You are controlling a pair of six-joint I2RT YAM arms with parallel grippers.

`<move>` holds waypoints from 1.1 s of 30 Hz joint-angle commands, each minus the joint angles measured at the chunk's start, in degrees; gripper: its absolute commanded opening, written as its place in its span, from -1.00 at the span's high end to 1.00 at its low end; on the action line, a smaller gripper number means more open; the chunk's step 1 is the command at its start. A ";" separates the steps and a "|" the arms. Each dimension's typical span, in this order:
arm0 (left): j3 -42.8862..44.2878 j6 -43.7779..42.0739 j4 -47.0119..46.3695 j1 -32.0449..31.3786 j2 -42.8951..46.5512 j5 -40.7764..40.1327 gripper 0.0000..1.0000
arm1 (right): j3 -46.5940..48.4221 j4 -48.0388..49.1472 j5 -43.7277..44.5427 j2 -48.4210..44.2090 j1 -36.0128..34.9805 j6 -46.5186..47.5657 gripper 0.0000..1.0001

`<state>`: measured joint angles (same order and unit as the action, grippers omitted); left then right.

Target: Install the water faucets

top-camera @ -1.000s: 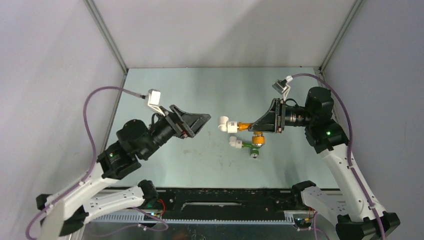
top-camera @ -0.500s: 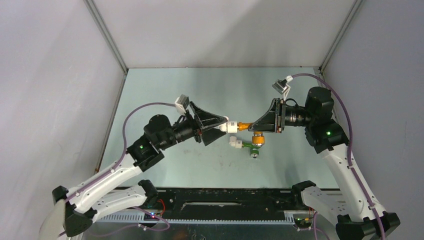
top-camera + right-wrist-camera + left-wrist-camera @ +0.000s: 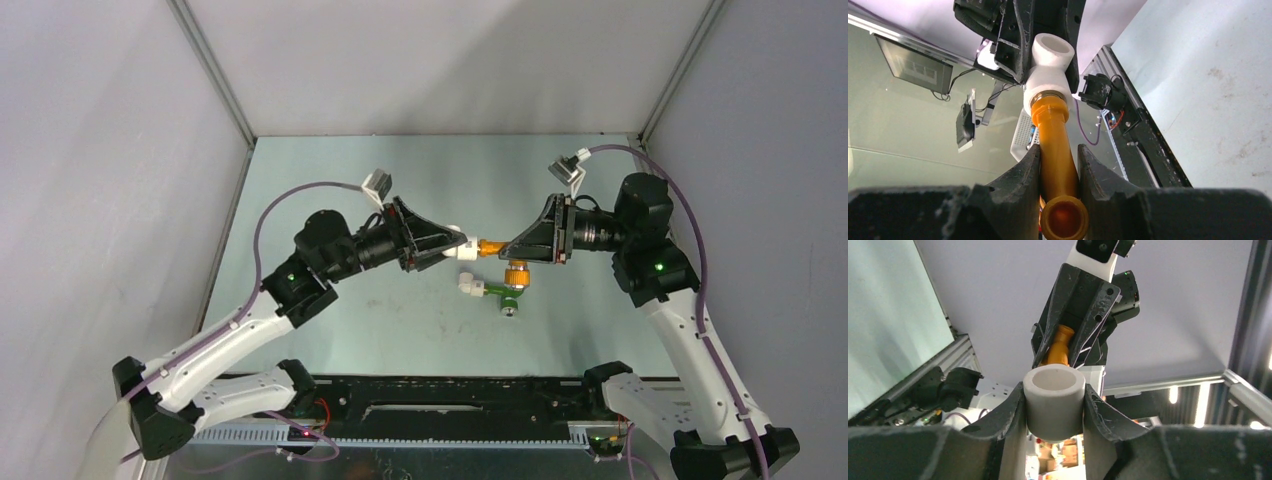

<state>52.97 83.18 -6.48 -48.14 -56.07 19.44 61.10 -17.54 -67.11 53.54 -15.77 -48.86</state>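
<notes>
Left tool [image 3: 455, 245] [image 3: 1054, 410]: my two fingers are closed on a white elbow fitting [image 3: 463, 250] [image 3: 1054, 405], one pad against each side of its barrel, with its open mouth facing my wrist camera. Right tool [image 3: 505, 250] [image 3: 1058, 170]: my fingers are nearly together and clamp the stem of the orange faucet [image 3: 490, 250] [image 3: 1054, 150] between their inner faces. The spout opening points back at the lens.

Junction: the far end of the orange stem touches the collar of the elbow's other port. How deep it sits I cannot tell. The two tools face each other tip to tip across the middle of the desk [image 3: 400, 190], with only the elbow and a short run of orange stem between them. The orange knob shows just under my right tool in the top view.

Second part: the green faucet [image 3: 505, 295] lies on the desk just nearside of my right tool, joined to a second white elbow [image 3: 468, 287]. It is apart from both tools.

Margins: green desk surface runs from the tools back to the far wall [image 3: 440, 60] and out to both side edges, where slanted frame posts [image 3: 215, 75] mark the corners. Nearside, a band of desk separates the green faucet from the black rail [image 3: 450, 400] at the desk edge. My left forearm crosses the left half of that band, and my right arm rises along the right edge.
</notes>
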 commanded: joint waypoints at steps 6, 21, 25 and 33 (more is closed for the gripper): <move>12.58 -33.14 13.94 0.10 -0.37 -2.51 1.00 | 0.95 2.85 -1.09 -1.16 -0.27 -1.89 1.00; 22.83 -112.09 22.66 -14.90 2.26 -10.57 1.00 | 0.95 5.56 -2.47 -0.32 -0.49 -5.27 1.00; 21.10 -131.84 19.87 -23.48 3.34 -22.65 1.00 | 0.95 5.57 -2.83 -0.02 -0.49 -5.52 1.00; 17.26 -164.76 12.41 -37.43 3.11 -42.93 1.00 | 0.95 5.47 -2.76 0.32 -0.51 -5.63 1.00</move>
<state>69.89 -54.39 16.73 -81.08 -54.57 -8.08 61.45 -8.36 -73.80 53.08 -16.82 -52.56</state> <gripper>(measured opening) 0.386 0.300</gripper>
